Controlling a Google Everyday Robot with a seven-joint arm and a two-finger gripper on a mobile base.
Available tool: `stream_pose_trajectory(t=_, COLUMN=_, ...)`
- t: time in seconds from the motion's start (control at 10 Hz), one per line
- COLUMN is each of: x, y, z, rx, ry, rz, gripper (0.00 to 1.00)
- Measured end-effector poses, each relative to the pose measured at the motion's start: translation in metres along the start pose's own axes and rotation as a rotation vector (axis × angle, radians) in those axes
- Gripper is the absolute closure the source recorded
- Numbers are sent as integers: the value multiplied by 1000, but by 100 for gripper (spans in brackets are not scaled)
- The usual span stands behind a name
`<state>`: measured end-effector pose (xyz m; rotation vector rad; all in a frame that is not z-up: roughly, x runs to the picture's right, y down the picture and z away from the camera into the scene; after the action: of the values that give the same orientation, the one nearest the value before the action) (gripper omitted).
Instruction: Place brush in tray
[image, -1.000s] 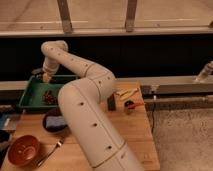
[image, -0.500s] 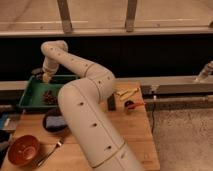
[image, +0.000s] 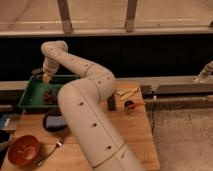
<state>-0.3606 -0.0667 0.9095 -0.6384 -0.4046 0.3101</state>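
Nearest on the table (image: 135, 132) sit my red-brown bowl (image: 22, 149) and a fork (image: 51, 149), then a dark bowl (image: 55, 121). Beyond lies the green tray (image: 31, 95). My tool (image: 46, 77) hangs over its far rim; its grip I cannot tell, and the brush I cannot make out.

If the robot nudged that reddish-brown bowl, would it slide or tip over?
The red-brown bowl looks low and wide, so it would probably slide on the wooden table rather than tip. It seems empty, so likely light. The hand is far off, over the green tray.
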Motion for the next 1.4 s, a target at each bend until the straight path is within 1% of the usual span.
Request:
stream_pose_trajectory(t=0.2, x=0, y=0, z=0, rx=0, ry=0, rz=0, gripper=83)
stream_pose_trajectory(t=0.5, x=0, y=0, z=0, rx=0, ry=0, rz=0, gripper=53)
stream_pose_trajectory(t=0.6, x=0, y=0, z=0, rx=0, ry=0, rz=0, gripper=40)
stream_pose_trajectory(t=0.8, x=0, y=0, z=1, rx=0, ry=1, rz=0, gripper=24)
stream_pose_trajectory(t=0.9, x=0, y=0, z=0, rx=0, ry=0, rz=0, gripper=20)
stream_pose_trajectory(t=1.4, x=0, y=0, z=0, rx=0, ry=0, rz=0, gripper=20)
